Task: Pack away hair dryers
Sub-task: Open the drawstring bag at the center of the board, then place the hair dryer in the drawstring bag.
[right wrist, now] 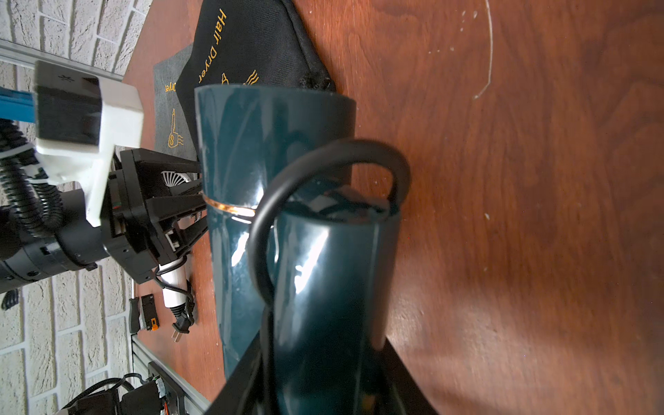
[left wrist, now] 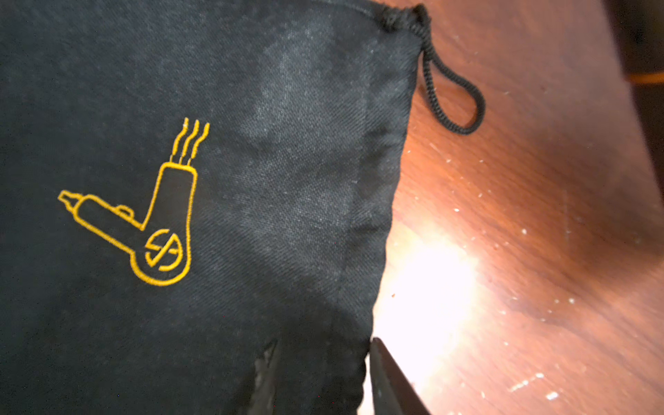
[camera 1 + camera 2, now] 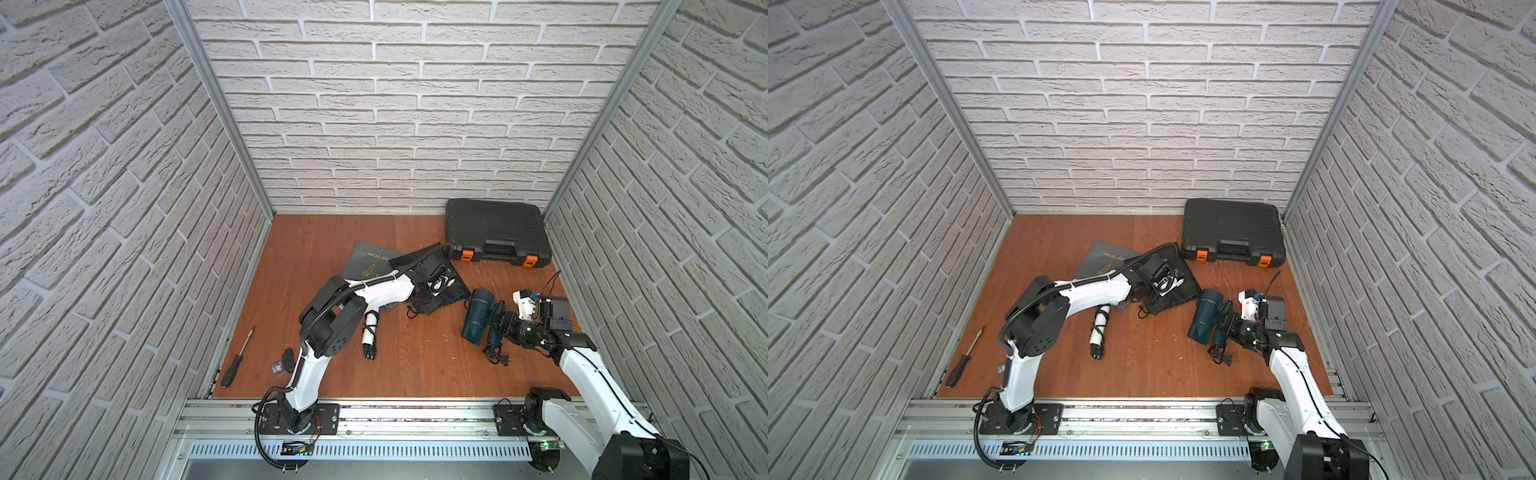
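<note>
On your scuffed wood table inside brick walls | right gripper clamps teal dryer by handle | left gripper gapes over bag edge | white dryer lies beside bag

I see the dark teal plastic hair dryer shining glossy and smooth. The black cloth drawstring bag looks matt, finely woven, its yellow emblem stitched. The reddish-brown wooden tabletop is smooth, lightly scratched, gleaming.
</note>
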Controlling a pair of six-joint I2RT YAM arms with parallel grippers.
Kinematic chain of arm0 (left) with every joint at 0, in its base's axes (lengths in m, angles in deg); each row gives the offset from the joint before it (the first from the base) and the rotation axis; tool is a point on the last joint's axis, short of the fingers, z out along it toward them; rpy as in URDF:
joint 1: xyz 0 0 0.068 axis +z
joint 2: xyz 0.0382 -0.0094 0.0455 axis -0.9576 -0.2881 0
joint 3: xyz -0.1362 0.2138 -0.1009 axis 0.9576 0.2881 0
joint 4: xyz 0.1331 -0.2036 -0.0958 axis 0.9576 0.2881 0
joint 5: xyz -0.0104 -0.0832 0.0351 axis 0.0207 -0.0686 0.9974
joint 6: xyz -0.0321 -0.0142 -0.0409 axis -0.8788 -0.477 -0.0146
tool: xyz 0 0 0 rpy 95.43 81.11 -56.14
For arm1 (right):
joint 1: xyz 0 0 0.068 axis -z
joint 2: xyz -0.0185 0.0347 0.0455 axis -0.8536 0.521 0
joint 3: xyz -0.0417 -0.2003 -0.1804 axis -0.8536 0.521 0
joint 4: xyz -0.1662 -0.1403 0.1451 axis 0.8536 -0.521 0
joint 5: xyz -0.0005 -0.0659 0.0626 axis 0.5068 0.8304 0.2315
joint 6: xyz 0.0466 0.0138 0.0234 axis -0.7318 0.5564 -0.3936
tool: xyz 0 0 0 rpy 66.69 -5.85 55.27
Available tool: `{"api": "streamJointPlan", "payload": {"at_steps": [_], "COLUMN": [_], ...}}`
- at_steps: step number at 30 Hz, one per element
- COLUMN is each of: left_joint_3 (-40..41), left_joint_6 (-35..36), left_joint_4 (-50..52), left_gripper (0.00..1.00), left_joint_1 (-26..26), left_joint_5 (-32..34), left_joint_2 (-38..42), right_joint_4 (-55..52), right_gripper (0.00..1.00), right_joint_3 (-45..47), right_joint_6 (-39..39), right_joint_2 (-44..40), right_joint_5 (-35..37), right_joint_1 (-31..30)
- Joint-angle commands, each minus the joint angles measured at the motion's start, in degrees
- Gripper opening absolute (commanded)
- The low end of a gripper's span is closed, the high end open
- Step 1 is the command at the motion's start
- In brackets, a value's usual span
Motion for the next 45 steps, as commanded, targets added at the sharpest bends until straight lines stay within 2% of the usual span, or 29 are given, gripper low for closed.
{"api": "streamJointPlan", "payload": {"at_steps": [1, 5, 10, 11, 18, 25, 33, 45], "left_joint_3": [-1.0, -1.3, -1.2, -1.2, -0.8, 1.5, 4.0, 6.8], "left_joint_6": [0.7, 0.8, 0.6, 0.5, -0.3, -1.4, 0.6, 3.5], "left_joint_4": [-0.2, -0.2, -0.9, -1.2, -4.0, -8.9, -13.8, -20.7], "left_gripper": [0.38, 0.30, 0.02, 0.00, 0.00, 0.00, 0.00, 0.00], "left_joint_1": [-0.2, -0.2, 0.0, 0.1, 0.1, -0.2, -2.4, -5.4], "left_joint_5": [0.8, 0.8, 1.5, 1.7, 3.6, 5.9, 9.5, 9.8], "left_joint_2": [-1.4, -1.7, -1.4, -1.1, 2.7, 6.7, 9.2, 10.8], "right_joint_4": [3.6, 4.3, 4.8, 4.8, 5.6, 9.1, 11.9, 15.9], "right_gripper": [0.07, 0.07, 0.07, 0.07, 0.07, 0.06, 0.04, 0.03], "right_joint_3": [-1.1, -1.2, -1.2, -1.2, -1.0, -0.4, -2.9, -6.4], "right_joint_6": [0.4, -0.1, -0.3, -0.3, -0.5, -1.8, -1.6, -1.1], "right_joint_2": [-0.3, -0.2, 0.1, 0.1, 0.7, 3.3, 9.1, 16.3], "right_joint_5": [-1.3, -1.6, -1.7, -1.7, -0.4, 2.3, 4.7, 6.2], "right_joint_1": [-0.4, -0.5, -0.6, -0.7, -3.4, -10.7, -18.2, -23.7]}}
